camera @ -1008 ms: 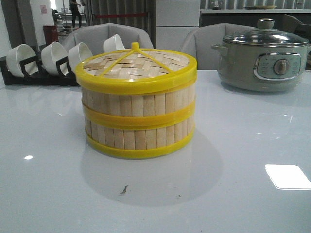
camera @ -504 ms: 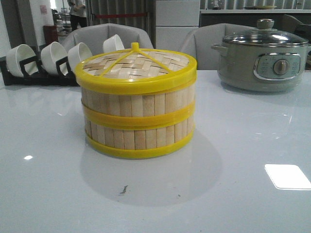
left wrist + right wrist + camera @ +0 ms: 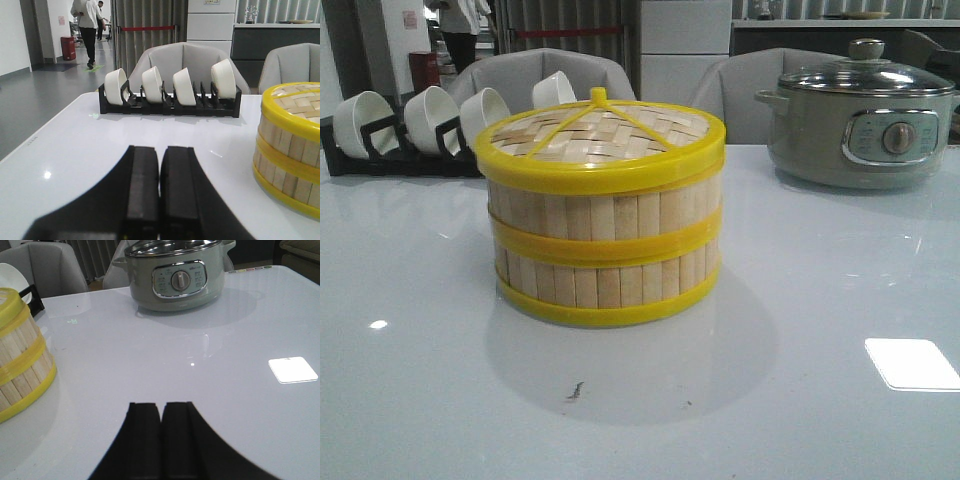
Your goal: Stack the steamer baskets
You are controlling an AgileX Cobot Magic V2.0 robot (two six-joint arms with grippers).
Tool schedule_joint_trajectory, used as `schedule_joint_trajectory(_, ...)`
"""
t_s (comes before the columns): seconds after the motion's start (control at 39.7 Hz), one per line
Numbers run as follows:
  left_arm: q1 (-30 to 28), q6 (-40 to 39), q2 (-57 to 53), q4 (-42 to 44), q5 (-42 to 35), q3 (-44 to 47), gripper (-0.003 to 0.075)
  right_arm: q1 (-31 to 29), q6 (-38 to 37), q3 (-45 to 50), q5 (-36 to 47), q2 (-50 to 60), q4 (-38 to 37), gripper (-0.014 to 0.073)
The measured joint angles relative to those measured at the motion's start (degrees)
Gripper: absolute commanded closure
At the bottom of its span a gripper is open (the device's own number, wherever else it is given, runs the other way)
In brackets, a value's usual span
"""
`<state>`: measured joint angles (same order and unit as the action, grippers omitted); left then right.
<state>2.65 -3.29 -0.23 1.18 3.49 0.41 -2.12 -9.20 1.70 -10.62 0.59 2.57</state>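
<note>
Two steamer baskets stand stacked in the middle of the white table, the upper basket point(image 3: 605, 212) on the lower basket point(image 3: 608, 283), capped by a woven bamboo lid point(image 3: 600, 135) with a yellow rim. The stack also shows in the left wrist view as the steamer baskets point(image 3: 290, 155) and in the right wrist view as the steamer baskets point(image 3: 20, 370). My left gripper point(image 3: 160, 150) is shut and empty, off to the stack's left. My right gripper point(image 3: 160, 407) is shut and empty, off to its right. Neither gripper appears in the front view.
A grey-green electric pot point(image 3: 860, 125) with a glass lid stands at the back right. A black rack of white bowls point(image 3: 420, 125) runs along the back left. Grey chairs point(image 3: 540, 75) stand behind the table. A bright light patch point(image 3: 910, 362) lies on the table at front right.
The baskets and both grippers have not moved. Only a person in the far background has walked to the left.
</note>
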Motion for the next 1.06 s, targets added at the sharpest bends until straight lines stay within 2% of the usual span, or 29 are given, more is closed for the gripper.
schedule_joint_trajectory(1.06,0.0,0.1,0.0,0.0,0.0,0.0,0.0634,0.0,-0.1,0.0,2.0,0.0,-2.6,0.0538)
